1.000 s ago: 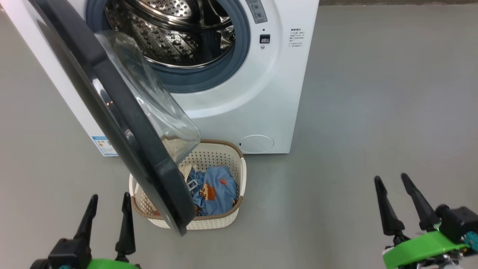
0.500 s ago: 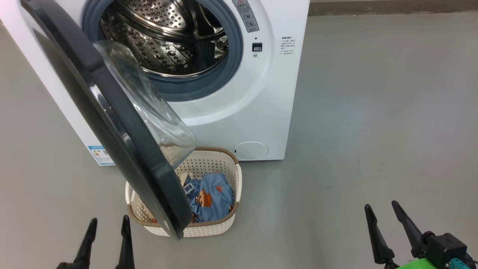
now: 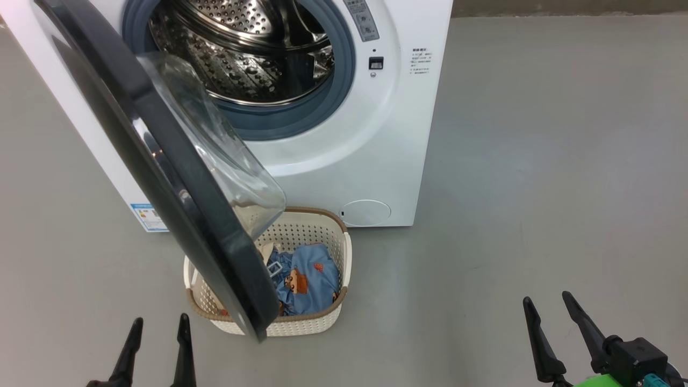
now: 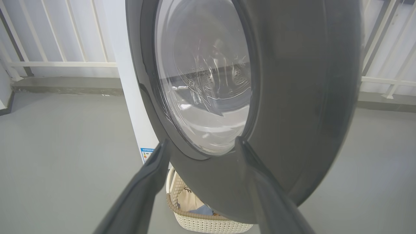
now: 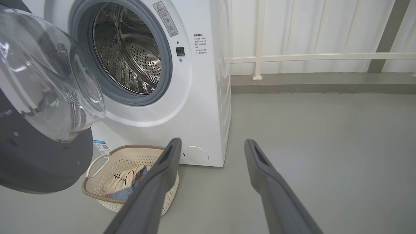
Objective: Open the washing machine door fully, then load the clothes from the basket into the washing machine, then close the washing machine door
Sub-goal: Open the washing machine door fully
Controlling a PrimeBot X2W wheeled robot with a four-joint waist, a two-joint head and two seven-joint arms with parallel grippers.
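washing machine door (image 3: 209,242) is only part open and overhangs the left side of the basket (image 3: 306,325) of clothes (image 3: 309,279) in front of the washing machine (image 3: 376,134), so left gripper (image 3: 161,320) and right gripper (image 3: 546,297) sit on the near side, fingers wide apart and empty, probably to push the door wider first.

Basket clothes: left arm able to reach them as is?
Probably not cleanly. The open door hangs over the basket's left side, between the open left gripper and the clothes. The right gripper's side looks free.

A laundry corner: a white washing machine (image 5: 201,107) on a bare grey floor (image 5: 325,146), pale railing (image 5: 308,58) behind.
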